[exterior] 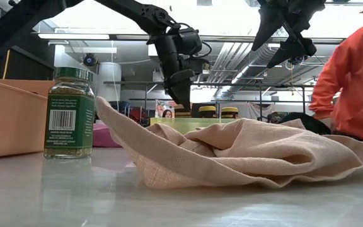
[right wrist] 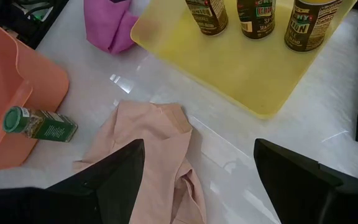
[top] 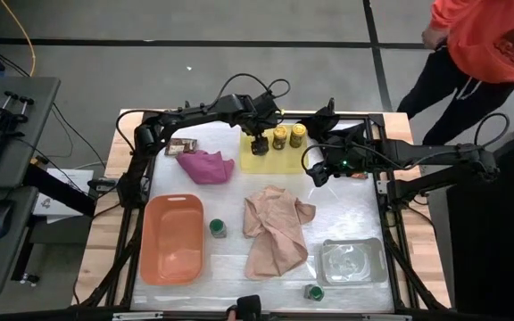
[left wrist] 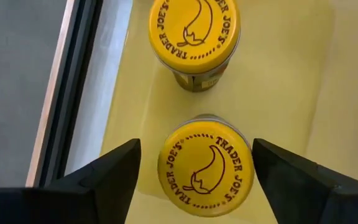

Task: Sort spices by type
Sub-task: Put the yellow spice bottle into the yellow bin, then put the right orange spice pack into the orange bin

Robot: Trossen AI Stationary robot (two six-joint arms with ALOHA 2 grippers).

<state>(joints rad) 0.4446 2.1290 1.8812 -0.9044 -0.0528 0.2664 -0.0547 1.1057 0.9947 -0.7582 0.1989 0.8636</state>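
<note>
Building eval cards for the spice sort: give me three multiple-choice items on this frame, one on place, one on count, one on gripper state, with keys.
1. Where is the left gripper?
A. over the orange tray
B. over the yellow tray
C. over the clear tray

2. How many yellow-lidded jars stand in the yellow tray?
A. one
B. two
C. three

3. What state are the left gripper's fingers in?
A. open, either side of a jar
B. shut on a packet
C. shut on a cloth

Key: B, high view puts it there; C, right wrist view shows three; A, left wrist view shows fingers both sides.
</note>
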